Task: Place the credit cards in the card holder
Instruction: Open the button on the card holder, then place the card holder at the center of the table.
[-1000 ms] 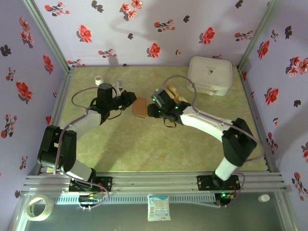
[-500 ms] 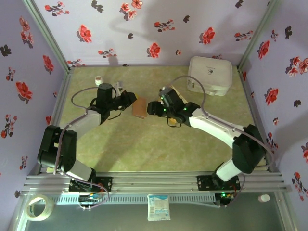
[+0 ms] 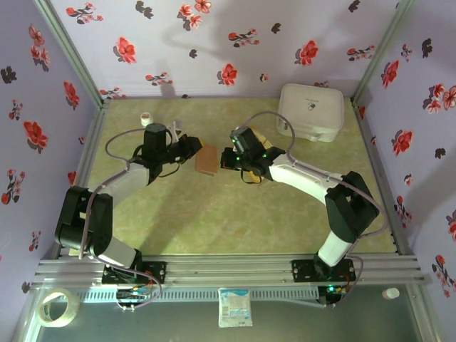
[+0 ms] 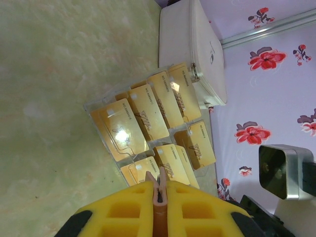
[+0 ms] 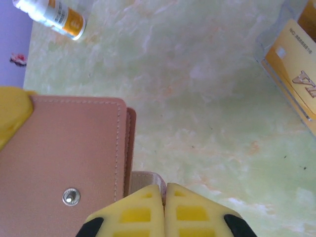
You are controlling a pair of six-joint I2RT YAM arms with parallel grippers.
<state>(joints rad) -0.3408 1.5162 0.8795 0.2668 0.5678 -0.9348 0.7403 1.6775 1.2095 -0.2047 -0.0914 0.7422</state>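
**Both jaws closed, holder clamped by its edge, cards waiting in their stand**

The left gripper [image 4: 159,186] has its yellow fingers pressed onto the thin reddish-brown edge of the card holder [image 5: 69,148], holding it roughly flat above the table [image 5: 212,128]. The right gripper [image 5: 164,191] has its jaws pressed together, the tips just beside the holder's folded edge. A tan sliver shows above them; I cannot tell whether it is a card or part of the holder.

Likely trouble, as I judge it:
- The holder is pinched along one narrow edge, so a sideways push from the right fingertips could twist it or pull it out of the clamp.
- The holder looks folded flat, its snap stud [image 5: 71,196] facing the right wrist camera. Closed jaws give no way in, and prying at the fold could bend it instead of opening it.
- The credit cards [image 4: 148,112] are upright and overlapping in a clear stand [image 4: 123,88] beside the white box [image 4: 190,44]. Such thin cards could slide or come up in pairs.

Count:
- Card holders: one.
- Credit cards: seven faces in the left wrist view, though overlap in the nearer row makes that uncertain.
- Clear stands: one.
- White boxes: one.
- Small bottles [image 5: 52,16]: one, on the table beyond the holder.
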